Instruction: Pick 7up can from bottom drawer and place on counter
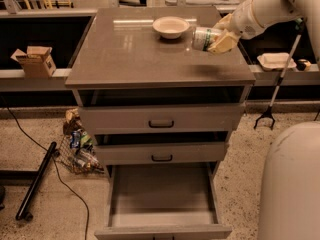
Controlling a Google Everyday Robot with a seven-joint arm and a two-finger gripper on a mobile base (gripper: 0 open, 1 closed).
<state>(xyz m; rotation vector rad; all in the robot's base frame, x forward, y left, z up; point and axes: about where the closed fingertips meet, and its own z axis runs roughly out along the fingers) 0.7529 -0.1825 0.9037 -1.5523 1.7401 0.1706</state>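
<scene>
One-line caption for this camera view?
Gripper holds the 7up can sideways over the counter beside the cream bowl; bottom drawer open below.

Lab/test bay: lone drawer unit [161,119], speckled floor [245,166], loose cable [22,130], cardboard box [36,61]; tool [220,37] grips can [202,38] over tabletop's [135,59] right.

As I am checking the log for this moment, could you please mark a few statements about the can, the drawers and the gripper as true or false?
1. The 7up can lies in the bottom drawer. False: the gripper holds it above the counter, with its fingers closed on it.
2. The bottom drawer is pulled open. True.
3. The can is held upright. False: it is tipped on its side.
4. A cream bowl sits on the counter, left of the can. True.
</scene>
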